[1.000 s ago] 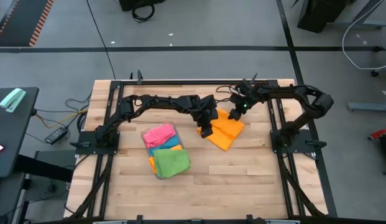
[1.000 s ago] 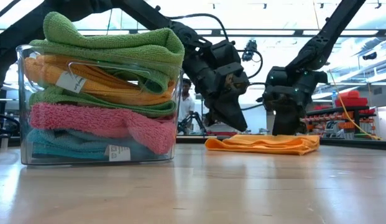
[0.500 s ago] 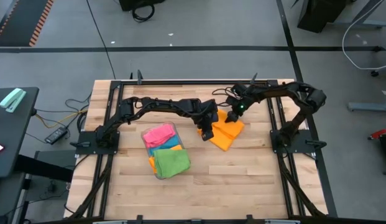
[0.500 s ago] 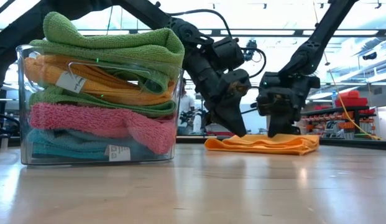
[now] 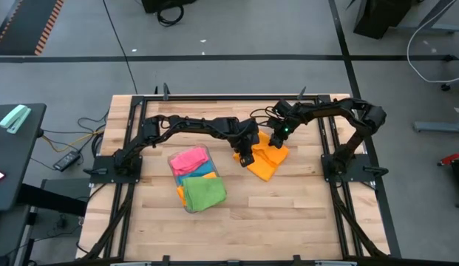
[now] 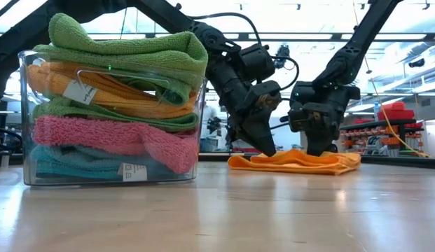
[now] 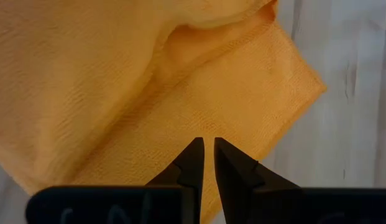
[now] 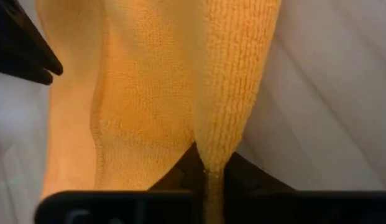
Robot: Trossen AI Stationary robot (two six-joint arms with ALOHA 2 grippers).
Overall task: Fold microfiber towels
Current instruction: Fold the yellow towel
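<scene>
- Since a second ago my right pincer point(image 8: 208, 163) has slid along the orange microfiber towel point(image 5: 267, 159) toward my left arm and clamped on a raised fold of it; the cloth now humps up between my two pincers.
- My left pincer point(image 7: 208, 152) has its fingers nearly together, holding nothing that I can see, tips down at the towel's edge nearest the tray.
- That towel lies right of the desk's point(image 5: 288, 214) middle, toward the far edge.
- Left of it, a small clear plastic tray point(image 6: 26, 126) holds stacked folded towels point(image 6: 119, 105): green, orange, pink and sky blue.
</scene>
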